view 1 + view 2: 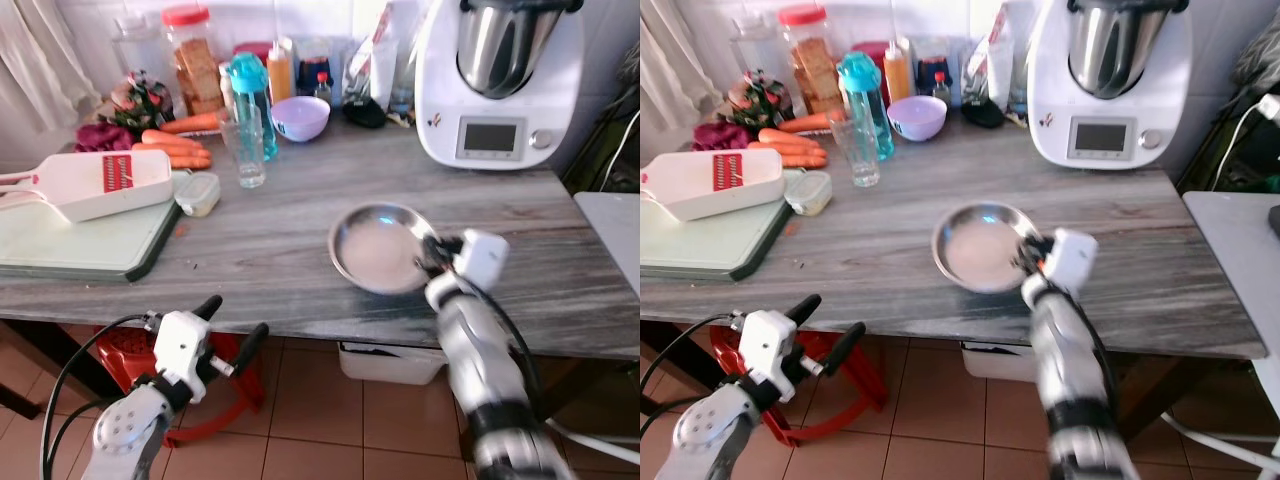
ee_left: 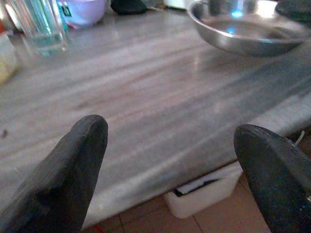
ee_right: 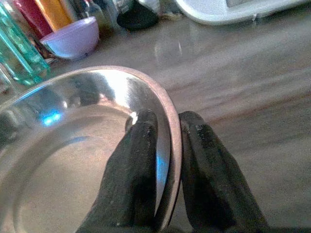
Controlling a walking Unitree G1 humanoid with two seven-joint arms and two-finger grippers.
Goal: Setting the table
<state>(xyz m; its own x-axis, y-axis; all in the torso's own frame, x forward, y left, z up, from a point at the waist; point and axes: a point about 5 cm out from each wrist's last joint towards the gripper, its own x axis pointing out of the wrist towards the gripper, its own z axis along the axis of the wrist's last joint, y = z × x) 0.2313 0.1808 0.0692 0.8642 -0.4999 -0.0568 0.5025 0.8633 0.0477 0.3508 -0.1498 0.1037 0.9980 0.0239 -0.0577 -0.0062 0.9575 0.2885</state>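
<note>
Pinching steel plate (image 3: pixel 73 160) rim: right pincer (image 3: pixel 167 145) closed | left pincer (image 2: pixel 170 170) wide apart, unloaded

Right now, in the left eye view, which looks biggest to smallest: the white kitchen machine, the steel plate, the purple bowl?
1. White kitchen machine, clearly largest.
2. Steel plate, though it sits nearer the camera.
3. Purple bowl, smallest and farther back.
</note>
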